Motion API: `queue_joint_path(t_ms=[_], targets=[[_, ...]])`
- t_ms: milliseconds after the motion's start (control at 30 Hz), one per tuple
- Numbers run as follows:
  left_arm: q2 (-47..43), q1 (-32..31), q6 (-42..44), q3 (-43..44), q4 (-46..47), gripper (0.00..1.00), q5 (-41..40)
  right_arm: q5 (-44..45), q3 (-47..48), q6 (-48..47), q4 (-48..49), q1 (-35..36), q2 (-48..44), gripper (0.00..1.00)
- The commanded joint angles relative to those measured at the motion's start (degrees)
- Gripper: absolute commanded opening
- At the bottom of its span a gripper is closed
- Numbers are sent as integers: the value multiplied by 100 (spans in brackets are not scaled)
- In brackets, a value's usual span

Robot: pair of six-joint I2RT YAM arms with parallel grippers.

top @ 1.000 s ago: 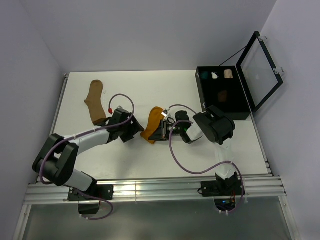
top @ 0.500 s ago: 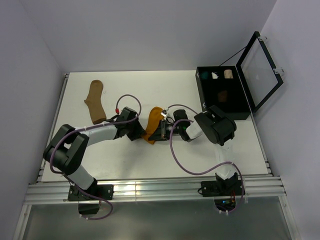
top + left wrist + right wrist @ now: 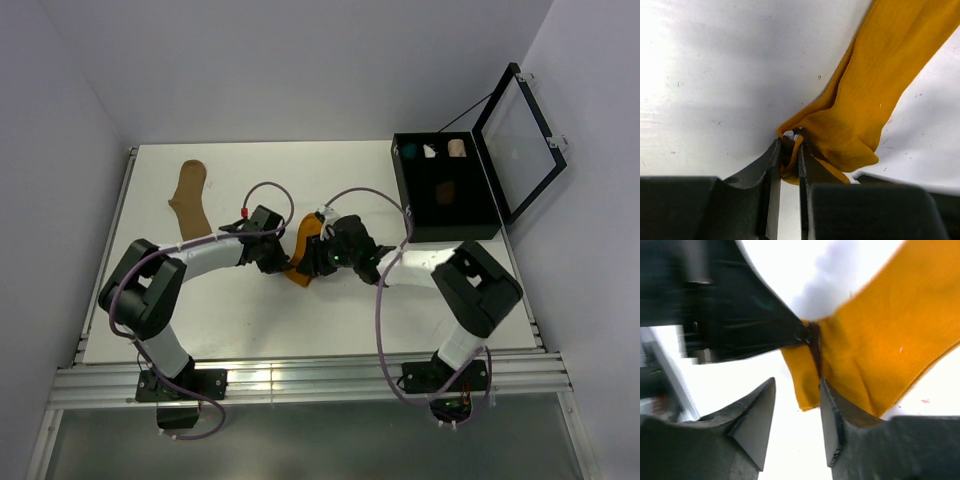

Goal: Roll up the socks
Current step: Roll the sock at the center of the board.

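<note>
Your left gripper (image 3: 790, 148) pinches a bunched edge of the orange sock (image 3: 880, 90), its jaws pressed together on the fabric. Your right gripper (image 3: 796, 390) has its jaws spread, with the sock's end lying below them, unclamped. The sock lies mid-table (image 3: 330, 170) between both grippers. The tan sock (image 3: 190, 203) lies flat, well to the left.

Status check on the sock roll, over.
Left gripper jaws shut on mustard sock edge. Right gripper jaws open beside that end. Sock not yet rolled. Tan sock lies apart, nothing blocking.
</note>
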Motion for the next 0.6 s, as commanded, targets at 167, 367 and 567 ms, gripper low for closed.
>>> queue_joint_path(t_ms=[167, 367, 567], targets=[[344, 12, 832, 500, -596, 9, -135, 3104, -217, -1872, -251, 1266, -999, 52], [459, 21, 955, 640, -579, 10, 14, 3851, -33, -2593, -181, 1925, -640, 53], [468, 47, 1025, 728, -632, 11, 14, 4098, 222, -2761, -234, 2286, -130, 53]])
